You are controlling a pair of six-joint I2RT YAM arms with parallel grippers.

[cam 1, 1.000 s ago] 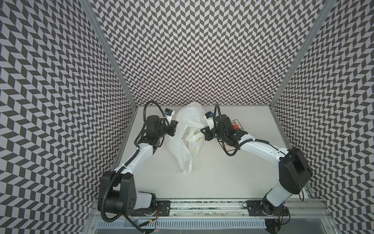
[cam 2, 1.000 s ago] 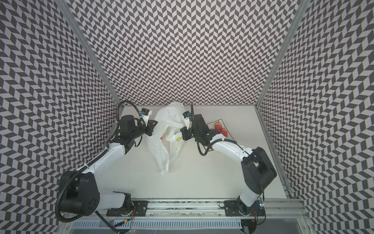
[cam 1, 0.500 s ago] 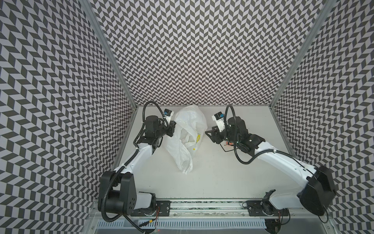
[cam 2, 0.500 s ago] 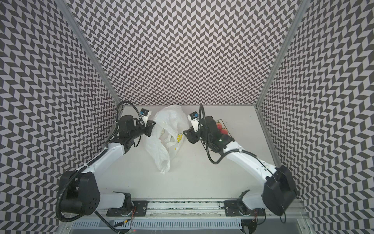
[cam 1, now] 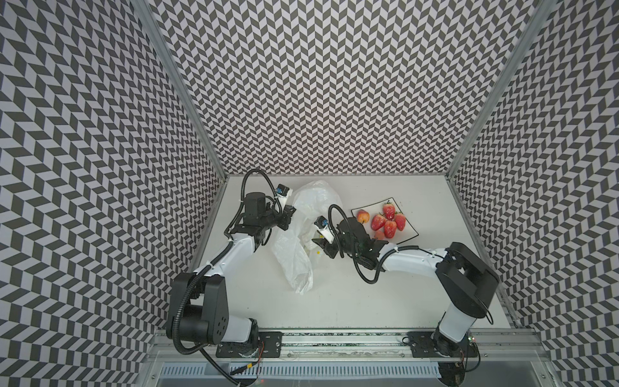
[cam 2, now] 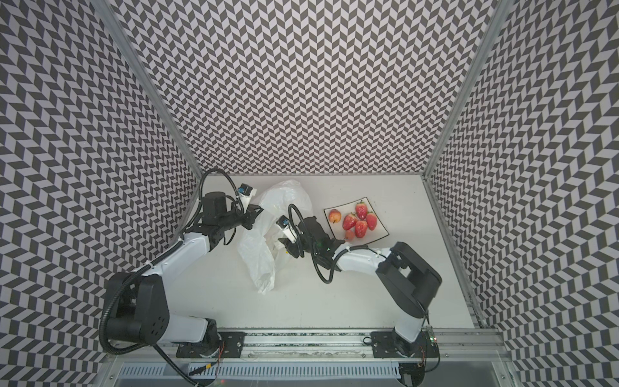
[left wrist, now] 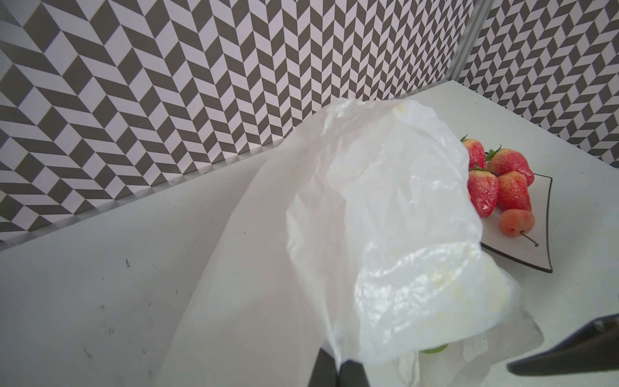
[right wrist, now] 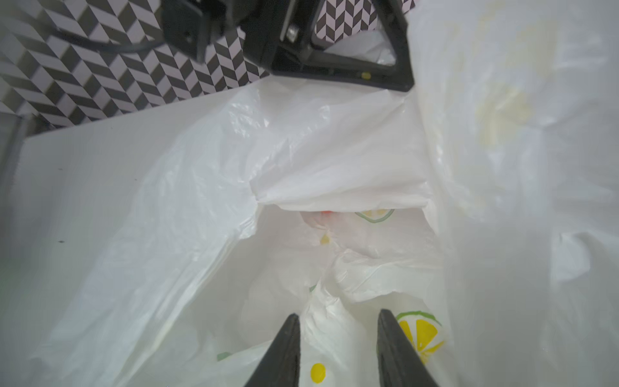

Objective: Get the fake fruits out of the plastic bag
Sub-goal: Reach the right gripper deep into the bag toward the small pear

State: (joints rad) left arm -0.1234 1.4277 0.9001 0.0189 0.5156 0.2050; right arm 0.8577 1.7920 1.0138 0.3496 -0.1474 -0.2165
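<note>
Beneath the crinkly white plastic bag (right wrist: 318, 160) fold, red fruit (right wrist: 326, 212) peeks; left fingers (left wrist: 323, 368) pinch the rim, half-open right fingers (right wrist: 281, 351) should reach low

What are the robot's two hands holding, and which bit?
The left gripper pinches the plastic bag by a fold of its raised edge, near the opening. The right gripper holds nothing; its jaws stand open at the bag's mouth.

Pair of tabletop arms, white and black
Left arm (cam 1: 234, 254), right arm (cam 1: 412, 264): white link shells, black joint housings, black ribbed cables (cam 1: 181, 321); both bolted on black plates (cam 1: 268, 345) to the silver rail (cam 1: 341, 335).
</note>
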